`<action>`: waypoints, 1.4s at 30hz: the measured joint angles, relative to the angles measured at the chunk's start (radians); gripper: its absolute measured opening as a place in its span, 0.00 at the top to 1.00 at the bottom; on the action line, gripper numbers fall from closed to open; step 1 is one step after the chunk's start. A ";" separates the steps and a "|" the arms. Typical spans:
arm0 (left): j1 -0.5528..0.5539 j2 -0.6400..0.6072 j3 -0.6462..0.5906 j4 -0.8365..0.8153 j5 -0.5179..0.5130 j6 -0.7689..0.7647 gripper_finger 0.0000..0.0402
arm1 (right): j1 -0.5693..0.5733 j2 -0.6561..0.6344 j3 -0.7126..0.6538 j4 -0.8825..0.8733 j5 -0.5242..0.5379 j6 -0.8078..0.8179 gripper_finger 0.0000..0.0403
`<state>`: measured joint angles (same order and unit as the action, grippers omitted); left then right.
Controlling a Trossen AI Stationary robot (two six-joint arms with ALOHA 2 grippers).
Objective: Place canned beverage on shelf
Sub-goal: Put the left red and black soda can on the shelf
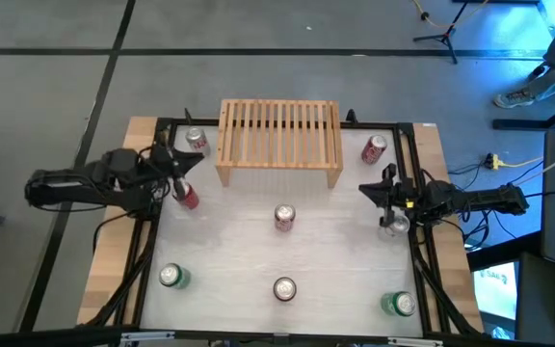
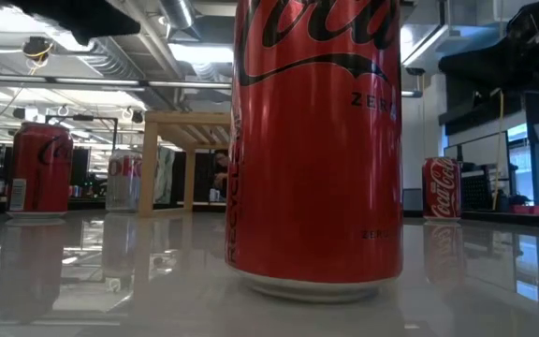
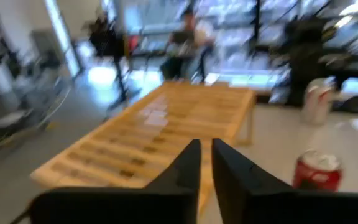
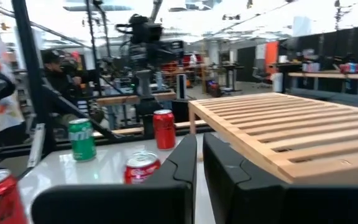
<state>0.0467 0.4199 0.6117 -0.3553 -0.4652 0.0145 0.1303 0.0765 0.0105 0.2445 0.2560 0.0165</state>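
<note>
I see the pale slatted wooden shelf (image 1: 279, 141) at the table's far-middle edge, top bare, w/ open white tabletop (image 1: 229, 241) in front. Red cola can (image 1: 284, 218) stands mid-table, another red can (image 1: 188, 196) near the left gripper (image 1: 177, 172), fingers nearly pressed together, holding nothing. Right gripper (image 1: 382, 192) near the right rail, also nearly closed and empty, silver-topped can (image 1: 394, 225) just beside it.

Left wrist view blurred: person (image 3: 188, 37) behind shelf (image 3: 148, 134) not readable. Low view: front red can (image 2: 316, 140) cut at top edge, hiding most of shelf.
</note>
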 joint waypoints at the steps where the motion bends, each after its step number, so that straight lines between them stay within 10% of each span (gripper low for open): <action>1: 0.000 0.024 0.036 -0.042 -0.023 -0.019 0.85 | 0.000 0.000 0.000 0.006 -0.008 -0.004 0.94; 16: 0.061 0.353 0.473 -0.709 0.025 -0.451 0.30 | 0.000 0.000 0.001 0.095 -0.040 -0.049 0.71; 28: 0.063 0.507 0.466 -1.013 0.156 -0.954 0.33 | 0.000 0.000 0.001 0.058 -0.039 -0.048 0.31; 42: 0.063 0.684 0.465 -1.151 0.273 -1.081 0.33 | 0.000 0.000 0.001 0.058 -0.039 -0.048 0.26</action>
<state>0.1093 1.1041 1.0771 -1.5061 -0.1926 -1.0667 0.1303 0.0765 0.0117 0.3026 0.2169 -0.0318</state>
